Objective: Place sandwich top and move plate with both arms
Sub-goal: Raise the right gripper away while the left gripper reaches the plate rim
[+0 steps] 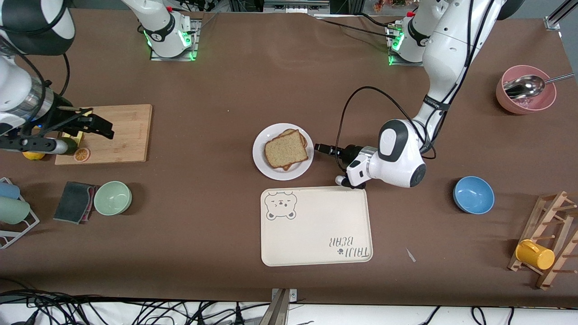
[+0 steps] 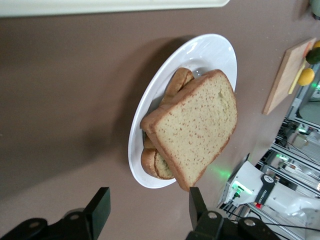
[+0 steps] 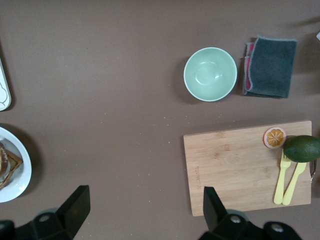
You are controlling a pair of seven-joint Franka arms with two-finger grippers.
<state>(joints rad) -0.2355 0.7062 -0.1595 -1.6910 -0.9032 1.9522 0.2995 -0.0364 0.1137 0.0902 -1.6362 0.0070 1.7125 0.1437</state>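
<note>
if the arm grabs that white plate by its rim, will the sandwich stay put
Probably only if kept level. The plate looks smooth and glossy, so the left gripper may slip on its thin rim. The sandwich top sits skewed on the lower slice, nearly filling the plate, so tilting would likely slide it off.

Speckled tan with a dark brown crust: the sandwich top (image 1: 286, 152). Plain white: the plate (image 1: 263, 158) under it. Flat brown all over: the table (image 1: 216, 90). Cream, with a grey bear drawing and grey lettering in opposite corners: the tray (image 1: 316, 225). Pale mint green: one bowl (image 1: 113, 197); sky blue: another bowl (image 1: 473, 194); dusty pink (holding a shiny silver spoon (image 1: 524, 86)): a third bowl (image 1: 547, 100). Light honey wood grain: the cutting board (image 1: 122, 131). Orange with pale segments: a citrus slice (image 1: 81, 155). Dark green: an avocado (image 3: 302, 148). Pastel yellow: a fork and a knife. Charcoal grey, edged pink: a cloth (image 1: 74, 201). Bright yellow: a mug (image 1: 535, 254). Black: left gripper (image 2: 145, 207) and right gripper (image 3: 145, 205).
</note>
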